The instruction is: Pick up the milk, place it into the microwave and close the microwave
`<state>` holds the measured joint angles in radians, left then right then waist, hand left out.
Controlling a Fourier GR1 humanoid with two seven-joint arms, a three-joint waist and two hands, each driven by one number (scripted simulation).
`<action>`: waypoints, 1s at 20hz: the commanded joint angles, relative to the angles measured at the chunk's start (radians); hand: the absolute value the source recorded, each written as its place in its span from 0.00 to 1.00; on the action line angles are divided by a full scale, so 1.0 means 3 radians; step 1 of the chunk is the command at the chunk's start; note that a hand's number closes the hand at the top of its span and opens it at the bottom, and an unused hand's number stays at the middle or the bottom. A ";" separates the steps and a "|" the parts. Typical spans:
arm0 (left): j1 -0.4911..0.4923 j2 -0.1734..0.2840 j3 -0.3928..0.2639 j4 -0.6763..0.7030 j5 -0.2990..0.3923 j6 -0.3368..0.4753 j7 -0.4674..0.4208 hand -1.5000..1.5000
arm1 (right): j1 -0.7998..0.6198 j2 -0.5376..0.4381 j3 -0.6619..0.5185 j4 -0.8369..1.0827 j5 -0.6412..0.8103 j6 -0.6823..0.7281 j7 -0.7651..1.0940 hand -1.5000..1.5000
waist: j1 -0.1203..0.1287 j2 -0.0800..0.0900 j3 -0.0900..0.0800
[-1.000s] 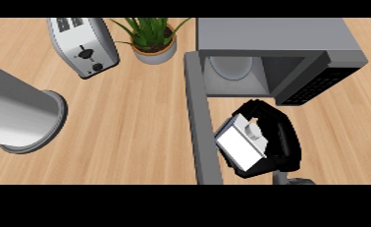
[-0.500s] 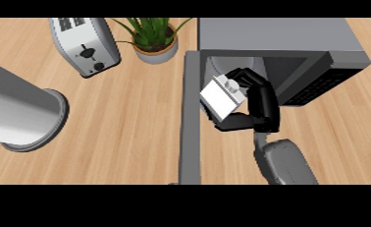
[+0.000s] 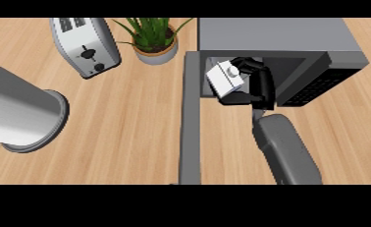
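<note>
The right hand (image 3: 255, 86) is curled around the milk (image 3: 225, 77) at the microwave (image 3: 290, 49) mouth; the carton looks light, stiff, best held by its sides.

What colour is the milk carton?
White, with a grey cap; the milk carton shows only in the head view.

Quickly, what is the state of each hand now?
Right hand: closed around the milk at the microwave opening.
Left hand: not in view.
</note>
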<state>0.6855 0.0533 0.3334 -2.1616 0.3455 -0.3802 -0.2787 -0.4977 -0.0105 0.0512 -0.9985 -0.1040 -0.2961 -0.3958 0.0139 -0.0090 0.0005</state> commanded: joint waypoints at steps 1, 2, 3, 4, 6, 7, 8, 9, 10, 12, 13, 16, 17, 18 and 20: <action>0.0003 -0.0129 -0.0091 0.0023 -0.0133 -0.0040 -0.0052 0.00 | -0.0457 -0.0040 -0.0291 0.0825 -0.0088 0.0120 -0.0205 1.00 | 0.0065 0.0058 0.0002; -0.0130 0.0052 0.0071 0.0178 -0.0020 -0.0074 0.0002 0.00 | -0.0579 -0.0075 -0.0328 0.1042 -0.0075 0.0183 -0.0320 1.00 | 0.0070 0.0066 0.0002; -0.0002 -0.0116 -0.0072 -0.0008 -0.0141 -0.0072 -0.0036 0.00 | -0.0709 -0.0090 -0.0386 0.1218 -0.0071 0.0200 -0.0435 1.00 | 0.0080 0.0062 0.0003; -0.0025 -0.0001 0.0100 0.0188 -0.0006 -0.0170 -0.0061 0.00 | -0.0656 -0.0047 -0.0389 0.1346 -0.0030 0.0168 -0.0629 1.00 | 0.0066 0.0058 0.0002; -0.0187 0.0033 0.0133 0.0208 0.0005 -0.0070 0.0048 0.00 | -0.0908 -0.0013 -0.0442 0.1641 0.0022 0.0078 -0.0780 1.00 | 0.0079 0.0068 0.0002; -0.0168 0.0053 0.0134 0.0177 0.0053 -0.0120 0.0095 0.00 | -0.0955 -0.0119 -0.0453 0.1675 0.0051 0.0137 -0.0840 1.00 | 0.0068 0.0063 0.0002; -0.0101 0.0020 0.0134 0.0227 0.0023 -0.0194 -0.0019 0.00 | -0.1026 -0.0126 -0.0520 0.1818 0.0032 0.0135 -0.0990 1.00 | 0.0101 0.0072 0.0003; -0.0277 0.0054 0.0138 0.0155 0.0073 -0.0048 0.0156 0.00 | -0.1049 -0.0105 -0.0471 0.1907 0.0124 0.0054 -0.1075 1.00 | 0.0091 0.0078 0.0004; -0.0225 0.0019 0.0108 0.0361 -0.0078 -0.0197 -0.0090 0.00 | -0.1221 -0.0140 -0.0510 0.1938 0.0129 -0.0032 -0.1018 1.00 | 0.0116 0.0080 0.0002; -0.0208 -0.0052 0.0024 0.0220 -0.0069 -0.0145 0.0040 0.00 | -0.1349 -0.0247 -0.0594 0.2127 0.0112 0.0032 -0.1117 1.00 | 0.0129 0.0088 0.0004; -0.0234 -0.0067 0.0042 0.0306 -0.0125 -0.0173 -0.0074 0.00 | -0.1300 -0.0207 -0.0643 0.2233 0.0106 -0.0048 -0.1276 1.00 | 0.0141 0.0094 0.0004; -0.0317 0.0029 0.0122 0.0327 -0.0042 -0.0192 -0.0008 0.00 | -0.1581 -0.0184 -0.0614 0.2393 0.0215 -0.0302 -0.1135 1.00 | 0.0153 0.0095 0.0003; -0.0256 0.0067 0.0185 0.0362 0.0032 -0.0262 -0.0027 0.00 | -0.1462 -0.0190 -0.0567 0.2424 0.0297 -0.0371 -0.1372 1.00 | 0.0168 0.0099 0.0004; -0.0377 -0.0046 0.0042 0.0301 -0.0073 -0.0107 0.0084 0.00 | -0.1587 -0.0210 -0.0570 0.2473 0.0315 -0.0399 -0.1289 1.00 | 0.0144 0.0099 0.0004; -0.0304 0.0062 0.0213 0.0371 0.0102 -0.0231 0.0013 0.00 | -0.1679 -0.0237 -0.0397 0.2526 0.0554 -0.0771 -0.1192 1.00 | 0.0188 0.0098 0.0000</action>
<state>0.5955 0.0672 0.3830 -2.0569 0.3536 -0.4388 -0.2748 -0.9150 -0.0996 -0.0901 -0.2916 0.0084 -0.3703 -0.7852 0.0437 0.0159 0.0015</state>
